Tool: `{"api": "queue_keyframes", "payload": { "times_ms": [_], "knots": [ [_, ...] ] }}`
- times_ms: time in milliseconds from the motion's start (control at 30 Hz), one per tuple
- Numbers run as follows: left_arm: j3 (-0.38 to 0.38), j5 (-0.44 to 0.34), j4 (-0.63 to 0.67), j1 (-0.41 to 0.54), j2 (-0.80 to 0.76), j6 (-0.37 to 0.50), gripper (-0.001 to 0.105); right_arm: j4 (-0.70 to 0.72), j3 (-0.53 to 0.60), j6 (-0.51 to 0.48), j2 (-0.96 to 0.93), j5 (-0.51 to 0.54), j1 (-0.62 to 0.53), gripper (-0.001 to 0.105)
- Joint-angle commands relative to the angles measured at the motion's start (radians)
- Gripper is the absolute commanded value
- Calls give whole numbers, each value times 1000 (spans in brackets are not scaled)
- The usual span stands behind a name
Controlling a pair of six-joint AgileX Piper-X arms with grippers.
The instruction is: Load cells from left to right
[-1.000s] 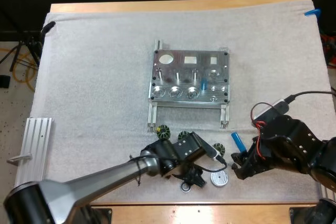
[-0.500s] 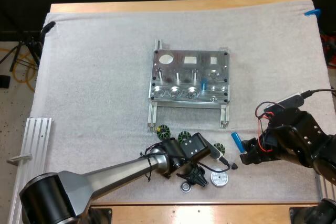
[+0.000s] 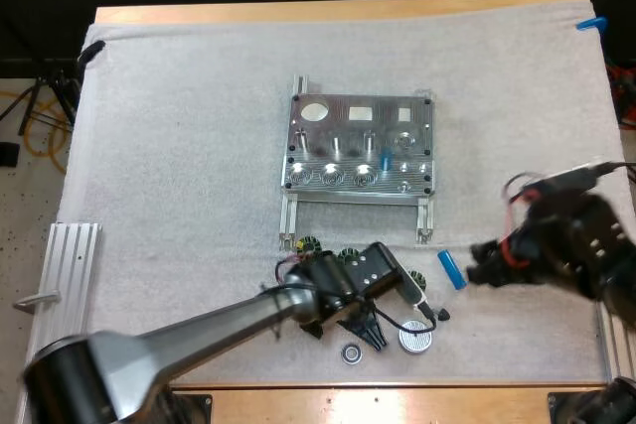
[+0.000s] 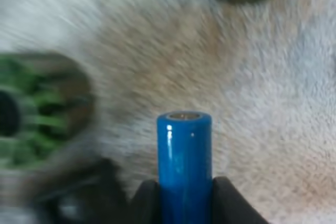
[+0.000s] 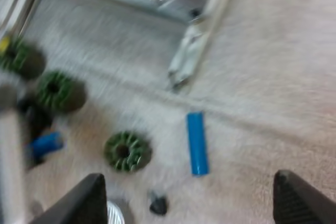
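Left wrist view: blue cell (image 4: 184, 150) pinched between left tool (image 4: 185, 191) fingers (upright).

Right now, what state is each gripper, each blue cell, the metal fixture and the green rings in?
left gripper: shut on the held blue cell.
held blue cell: clamped, one end sticking out past the fingertips.
right gripper: open, empty, near the loose blue cell.
loose blue cell: lying flat on the mat, untouched.
metal fixture: one cell loaded.
loaded blue cell: standing in the metal fixture.
green rings: lying loose on the mat.
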Motion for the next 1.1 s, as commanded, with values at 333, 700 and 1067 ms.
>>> {"api": "queue_keyframes", "payload": {
  "times_ms": [333, 700, 1067],
  "knots": [
    [-10, -74, -63, 0, -325, 395, 0, -63, -12, -77, 31, -480, -278, 65],
    [-10, -2, -147, 0, -412, 457, 0, -192, -12, -89, 154, -789, -191, 64],
    [-10, 0, -199, 0, -412, 457, 0, -247, -12, -96, 255, -790, -42, 59]
  ]
}}
